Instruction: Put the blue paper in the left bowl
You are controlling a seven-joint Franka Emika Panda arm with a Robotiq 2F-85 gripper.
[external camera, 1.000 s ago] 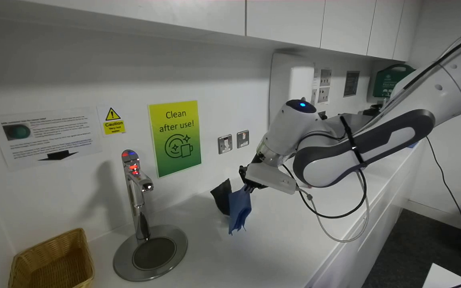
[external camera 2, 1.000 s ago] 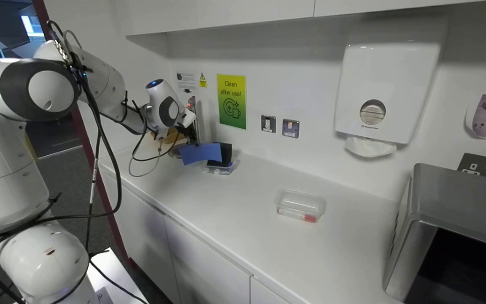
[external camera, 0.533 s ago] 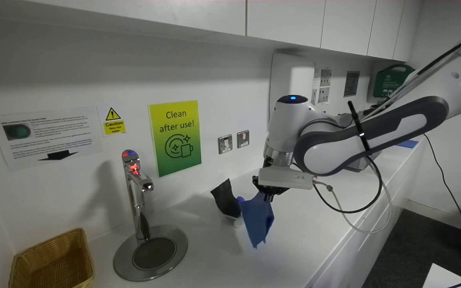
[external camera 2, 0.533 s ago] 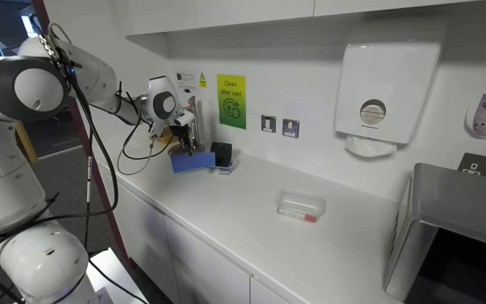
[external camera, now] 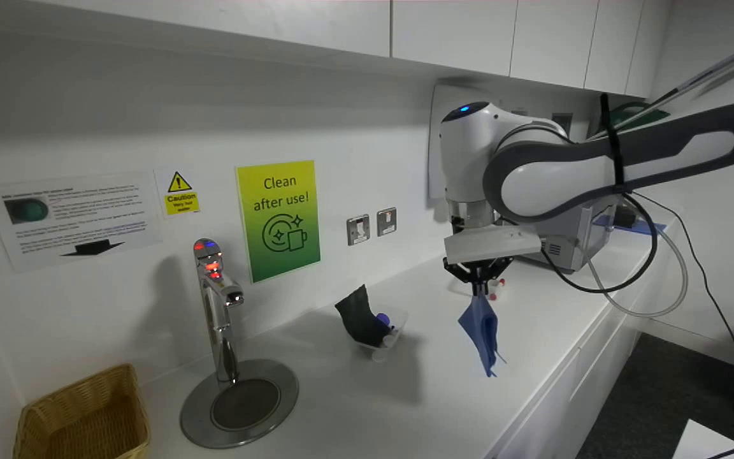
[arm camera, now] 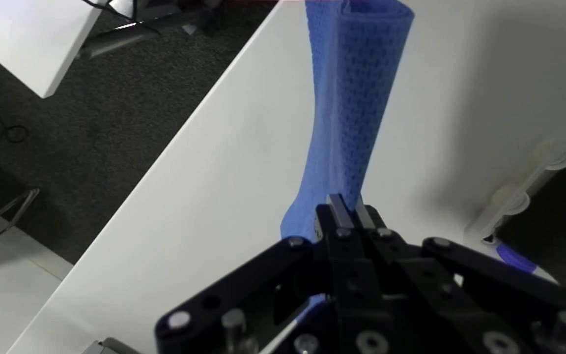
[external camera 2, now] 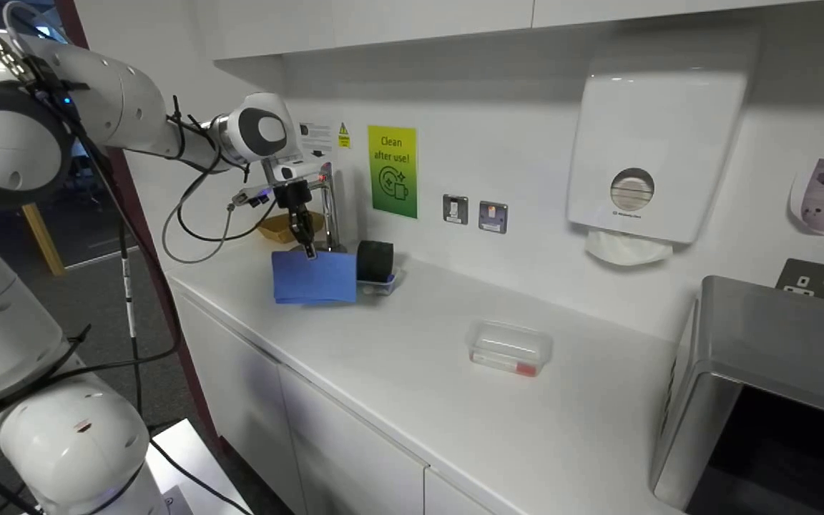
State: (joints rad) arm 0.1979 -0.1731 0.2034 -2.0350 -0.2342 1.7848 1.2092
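Dangling from the gripper point(external camera: 480, 292), the paper point(external camera: 483, 328) is up in the air over the counter point(external camera 2: 419, 350). Grip is narrow: in the wrist view the fingers point(arm camera: 340, 216) are pinched right together with the paper caught between the tips. It's blue, folded in layers, and that same view shows the dimpled texture pretty well. In an exterior view the paper point(external camera 2: 314, 279) turns its broad flat face to the camera, with the tips biting its top edge. It's closer to the counter's front edge than the tub point(external camera 2: 383, 288) is, and you can see a strip of counter between the two. That tub is see-through and has a curved black sheet point(external camera: 362, 320) sticking up past its rim, plus a round purple bit point(external camera: 383, 317) and some pale stuff point(arm camera: 513, 200) I can't make out. The other tub point(external camera 2: 508, 345), also see-through, is well apart from it, along toward the grey box point(external camera 2: 777, 343), and has something red point(external camera 2: 526, 370) down in it, too small to name. Toward the opposite end stands the tap point(external camera: 213, 306) on a round drain point(external camera: 246, 403), with a wicker basket point(external camera: 86, 408) near that. Wall stuff: a yellow caution sticker point(external camera: 181, 197), a green "Clean after use!" sign point(external camera: 280, 220), two switches point(external camera: 359, 229), and a white dispenser point(external camera 2: 659, 143) with a white towel point(external camera 2: 626, 250) poking out underneath. White cupboards point(external camera: 450, 32) run along above. The arm point(external camera 2: 111, 100) reaches in from the front side of the counter, gripper pointing down.
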